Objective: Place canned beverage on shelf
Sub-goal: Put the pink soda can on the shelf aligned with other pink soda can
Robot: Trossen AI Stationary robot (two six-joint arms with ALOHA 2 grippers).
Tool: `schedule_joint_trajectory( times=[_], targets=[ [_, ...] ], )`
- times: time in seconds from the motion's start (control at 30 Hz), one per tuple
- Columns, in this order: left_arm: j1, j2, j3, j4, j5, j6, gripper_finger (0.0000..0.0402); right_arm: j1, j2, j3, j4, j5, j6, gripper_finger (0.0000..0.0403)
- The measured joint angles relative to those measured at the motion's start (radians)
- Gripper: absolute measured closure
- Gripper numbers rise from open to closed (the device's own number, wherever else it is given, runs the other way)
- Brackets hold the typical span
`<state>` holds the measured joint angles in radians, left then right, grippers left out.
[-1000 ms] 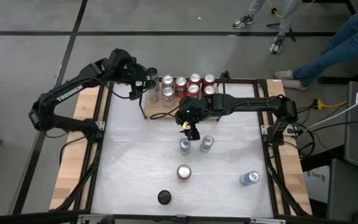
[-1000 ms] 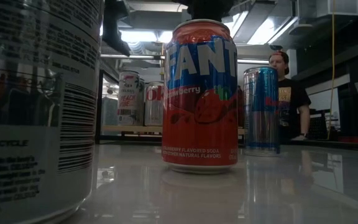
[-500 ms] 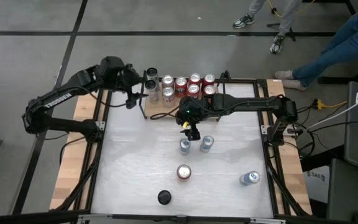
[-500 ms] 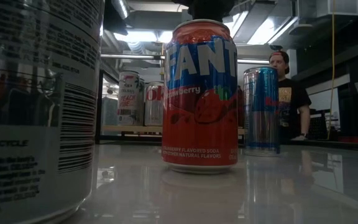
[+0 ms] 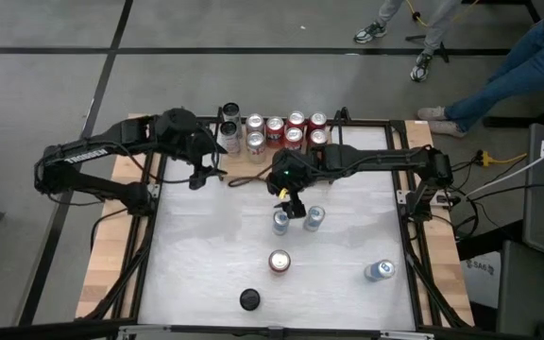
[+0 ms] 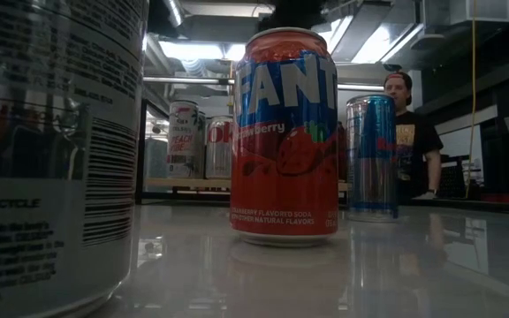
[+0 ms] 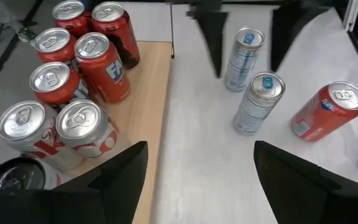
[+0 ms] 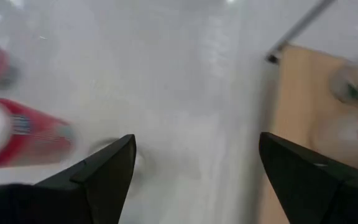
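Robotics lab/workshop. Evidence: framed white tabletop (image 5: 215,255) w/ two arms on bare grey floor (image 5: 45,85); loose cables (image 5: 513,184) beside rig; exposed ceiling ducts and strip lights (image 6: 193,49); person (image 6: 414,132) standing behind tabletop.

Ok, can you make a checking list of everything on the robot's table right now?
Surface: white tabletop, bare between the cans.
Job's things: the shelf at the far edge holds a cluster of cans; five cans wait on the white top: two slim ones, a red Fanta, a black-topped one, a pale one.
Clutter: nothing seen.
Grippers: left end effector open and empty by the shelf's left end; right end effector open and empty near the slim cans.
Cables: yellow cord on the floor, right of the table.
Surroundings: people's legs beyond the table; a person shows in the low view.
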<state>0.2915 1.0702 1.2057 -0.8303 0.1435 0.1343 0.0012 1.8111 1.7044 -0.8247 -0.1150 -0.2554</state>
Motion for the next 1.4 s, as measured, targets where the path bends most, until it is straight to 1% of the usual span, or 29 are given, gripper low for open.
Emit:
schedule_joint_trajectory(
  times=[0.23,0.37,0.53,0.67,0.73,0.8,0.97,1.07,1.27,1.4],
  targets=[
    [-0.085,0.0,0.0,0.004,-0.078,-0.029,0.0118,0.083,-0.001,0.053,-0.018,-0.01,0.0,0.0072],
    [-0.119,0.0,0.0,0.009,-0.081,-0.051,0.0118,0.148,-0.002,0.059,-0.018,-0.02,0.0,0.0072],
    [-0.163,0.001,0.0,0.009,-0.081,-0.082,0.0118,0.237,-0.002,0.059,-0.021,-0.065,0.0,0.0072],
    [-0.196,0.001,0.0,0.009,-0.081,-0.084,0.0118,0.312,-0.002,0.059,-0.012,-0.068,0.0,0.0072],
    [-0.212,0.001,0.0,0.009,-0.089,-0.086,0.0118,0.345,0.002,0.059,0.004,-0.042,0.024,0.0072],
    [-0.228,0.001,0.0,0.009,-0.121,-0.105,0.0118,0.373,0.007,0.059,0.021,-0.002,0.073,0.0072],
    [-0.261,0.002,0.0,0.01,-0.182,-0.122,0.0118,0.422,0.037,0.058,0.023,0.136,0.249,0.0072],
    [-0.272,0.002,0.0,0.01,-0.188,-0.125,0.0118,0.444,0.06,0.058,0.036,0.186,0.34,0.0072],
    [-0.289,0.003,0.0,0.01,-0.19,-0.125,0.0118,0.474,0.106,0.058,0.067,0.248,0.445,0.0072],
    [-0.289,0.003,0.0,0.009,-0.191,-0.125,0.0118,0.479,0.109,0.057,0.06,0.31,0.522,0.0072]
  ],
)
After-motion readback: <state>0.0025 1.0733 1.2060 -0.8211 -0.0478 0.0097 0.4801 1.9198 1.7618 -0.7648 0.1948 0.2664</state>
